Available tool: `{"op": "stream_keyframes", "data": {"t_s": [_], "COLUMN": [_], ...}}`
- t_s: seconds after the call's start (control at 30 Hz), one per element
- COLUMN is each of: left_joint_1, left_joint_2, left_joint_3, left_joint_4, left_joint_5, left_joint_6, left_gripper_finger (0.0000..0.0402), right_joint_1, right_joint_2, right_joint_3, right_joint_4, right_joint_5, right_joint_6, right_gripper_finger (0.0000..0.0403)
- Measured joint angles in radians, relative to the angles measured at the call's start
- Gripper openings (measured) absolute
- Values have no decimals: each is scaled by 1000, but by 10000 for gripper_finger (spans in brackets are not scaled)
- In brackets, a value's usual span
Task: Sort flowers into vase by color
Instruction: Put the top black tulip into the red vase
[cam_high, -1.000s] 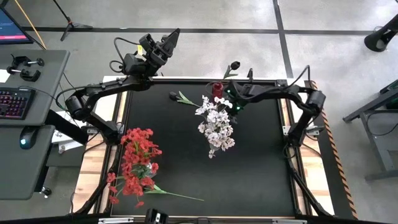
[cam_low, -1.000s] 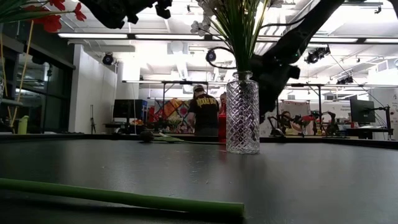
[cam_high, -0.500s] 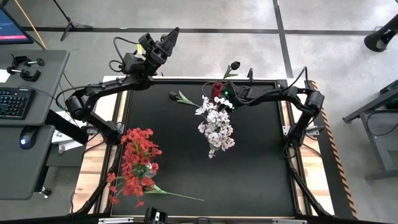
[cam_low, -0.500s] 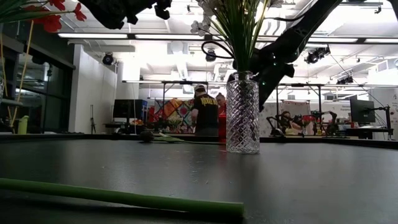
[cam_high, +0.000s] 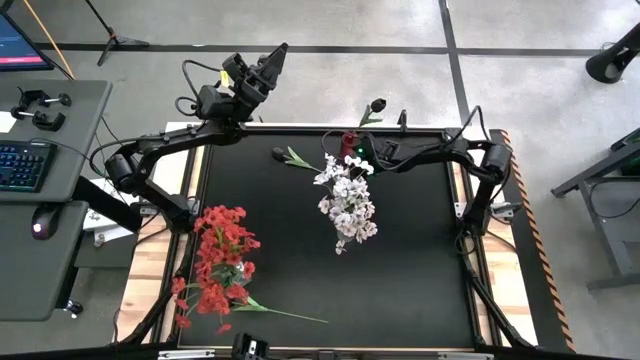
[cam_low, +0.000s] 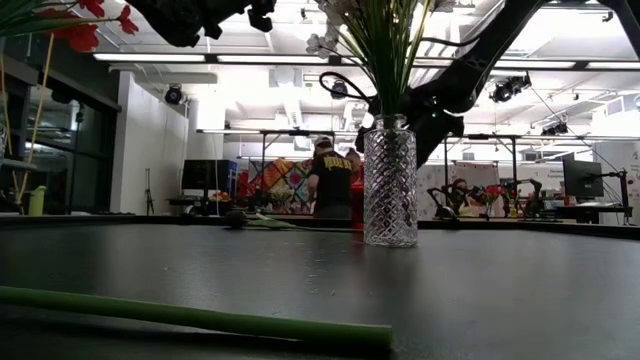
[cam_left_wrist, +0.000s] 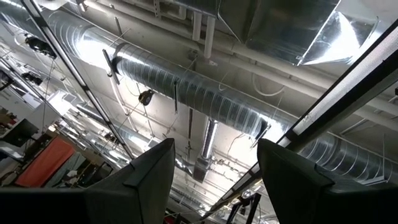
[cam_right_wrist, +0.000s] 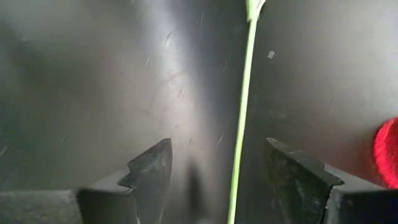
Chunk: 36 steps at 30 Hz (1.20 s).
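Note:
White flowers (cam_high: 347, 200) stand in a cut-glass vase (cam_low: 390, 180) at the table's middle. A cluster of red flowers (cam_high: 218, 258) sits at the near left. A dark bloom (cam_high: 279, 154) lies near the far edge, its thin green stem (cam_right_wrist: 241, 124) flat on the table. My right gripper (cam_right_wrist: 219, 149) is open and slants down over that stem, one finger on each side, apart from it. A red vase stands beside it. My left gripper (cam_left_wrist: 216, 146) is open and empty, raised past the far left corner (cam_high: 275, 55), pointing up.
A long green stem (cam_low: 200, 318) lies along the near edge of the black table (cam_high: 420, 260). Another dark flower (cam_high: 377, 104) shows just past the far edge. People stand in the room beyond the table. Desks with a keyboard stand on the left.
My right gripper has gone a little toward the table's left along the far edge and has tipped further down over the stem, staying open. The flowers and the vase have kept still.

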Motion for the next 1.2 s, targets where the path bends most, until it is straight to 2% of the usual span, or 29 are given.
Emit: {"op": "stream_keyframes", "data": {"t_s": [0.3, 0.37, 0.43, 0.57, 0.6, 0.73, 0.8, 0.93, 1.1, 1.2], "left_joint_1": [0, 0, 0, 0, 0, 0, 0, 0, 0, 0], "left_joint_2": [0, 0, 0, 0, 0, 0, 0, 0, 0, 0], "left_joint_3": [0, 0, 0, 0, 0, 0, 0, 0, 0, 0], "left_joint_4": [1, 2, 2, 2, 2, 2, 2, 2, 2, 2], "left_joint_5": [-7, -7, -7, -8, -8, -8, -8, -8, -10, -19], "left_joint_6": [0, 0, 0, 0, 0, 0, 0, 0, 9, 10], "left_gripper_finger": [216, 216, 216, 216, 216, 216, 216, 216, 216, 216], "right_joint_1": [29, 40, 53, 64, 64, 58, 49, 33, 31, 52], "right_joint_2": [65, 72, 70, 44, 33, -24, -58, -187, -438, -596], "right_joint_3": [0, 0, 2, 3, 4, 1, -6, -139, -385, -487], "right_joint_4": [58, 38, 9, -95, -128, -309, -392, -388, -400, -438], "right_joint_5": [37, 57, 95, 108, 102, 97, 96, 79, 78, 80], "right_joint_6": [5, -8, -32, -75, -89, -127, -137, -117, 2, 93], "right_gripper_finger": [230, 206, 163, 37, 19, 20, 8, 4, 1, 1]}}
